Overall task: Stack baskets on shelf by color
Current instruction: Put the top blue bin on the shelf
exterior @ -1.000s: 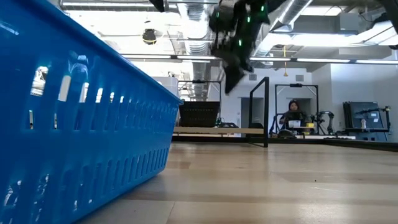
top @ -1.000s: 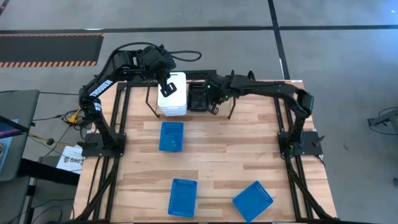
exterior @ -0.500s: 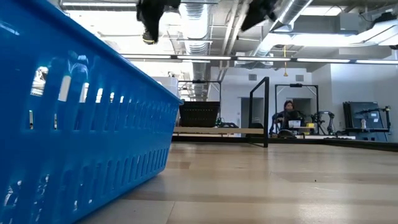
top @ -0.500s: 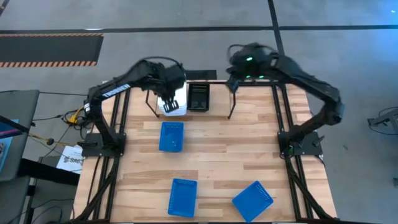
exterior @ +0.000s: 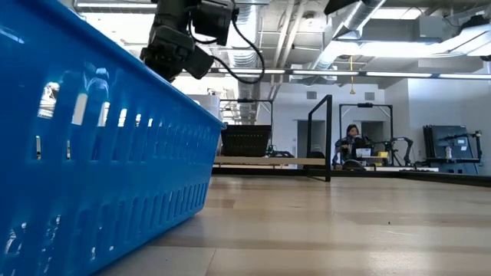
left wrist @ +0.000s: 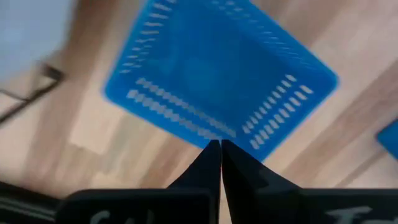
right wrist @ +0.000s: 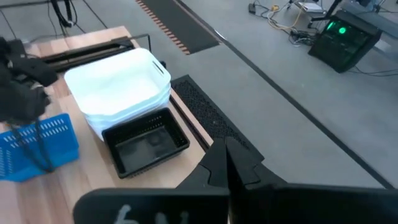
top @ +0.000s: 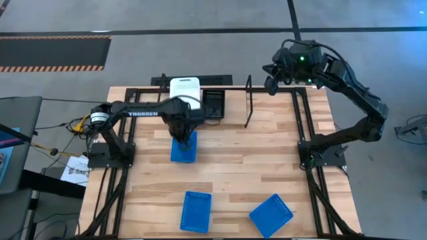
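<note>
Three blue baskets lie on the wooden table (top: pixel 253 167): one near the shelf (top: pixel 184 148), one at the near edge (top: pixel 196 211), and one turned askew beside it toward the right arm's side (top: pixel 271 215). Left gripper (top: pixel 185 139) hangs directly over the blue basket nearest the shelf, above that basket's shelf-side end; in the left wrist view its two fingers (left wrist: pixel 208 163) are pressed together, tips meeting, holding nothing, with the basket's slotted bottom (left wrist: pixel 217 78) beyond the tips. The tips are well above the basket, not touching it. White baskets (top: pixel 185 91) sit stacked on the shelf (top: pixel 248 100) at the table's far edge, with a black basket (top: pixel 213 103) just beside them toward the right arm's side; the right wrist view shows the same pair side by side, white stack (right wrist: pixel 118 87) touching the black one (right wrist: pixel 146 142). Right gripper (top: pixel 269 81) is raised over the table's far right corner, well apart from all baskets, fingers (right wrist: pixel 217 163) closed together on nothing.
</note>
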Controlling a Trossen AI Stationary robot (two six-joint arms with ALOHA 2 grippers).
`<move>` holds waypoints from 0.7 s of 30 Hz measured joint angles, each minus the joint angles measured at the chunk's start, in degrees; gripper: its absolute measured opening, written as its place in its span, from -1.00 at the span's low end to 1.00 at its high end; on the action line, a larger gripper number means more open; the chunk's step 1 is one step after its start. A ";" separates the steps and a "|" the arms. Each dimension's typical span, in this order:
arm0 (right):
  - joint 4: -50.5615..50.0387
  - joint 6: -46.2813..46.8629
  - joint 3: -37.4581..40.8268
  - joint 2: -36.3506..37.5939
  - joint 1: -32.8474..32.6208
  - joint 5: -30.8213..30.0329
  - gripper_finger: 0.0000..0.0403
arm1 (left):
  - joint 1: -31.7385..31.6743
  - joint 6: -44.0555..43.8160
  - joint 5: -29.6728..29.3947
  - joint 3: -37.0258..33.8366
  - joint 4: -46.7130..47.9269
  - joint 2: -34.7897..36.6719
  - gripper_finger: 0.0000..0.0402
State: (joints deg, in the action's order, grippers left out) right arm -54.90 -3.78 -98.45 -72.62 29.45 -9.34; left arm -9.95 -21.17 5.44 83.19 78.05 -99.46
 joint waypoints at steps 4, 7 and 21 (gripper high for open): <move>-1.02 -2.17 0.05 -0.21 0.00 0.02 -1.00 | 4.58 -0.56 0.40 -1.30 -4.31 0.02 -1.00; -1.25 -2.96 0.06 -0.81 -0.02 0.06 -1.00 | 8.04 0.61 2.37 -1.95 -9.33 0.02 -1.00; -1.26 -4.45 0.24 -0.79 -0.04 0.22 -0.99 | 16.86 1.57 1.69 -7.57 -16.79 0.02 -0.75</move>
State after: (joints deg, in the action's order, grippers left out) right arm -56.16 -8.23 -98.21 -73.41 29.41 -9.13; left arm 6.91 -19.60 7.13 75.62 61.25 -99.44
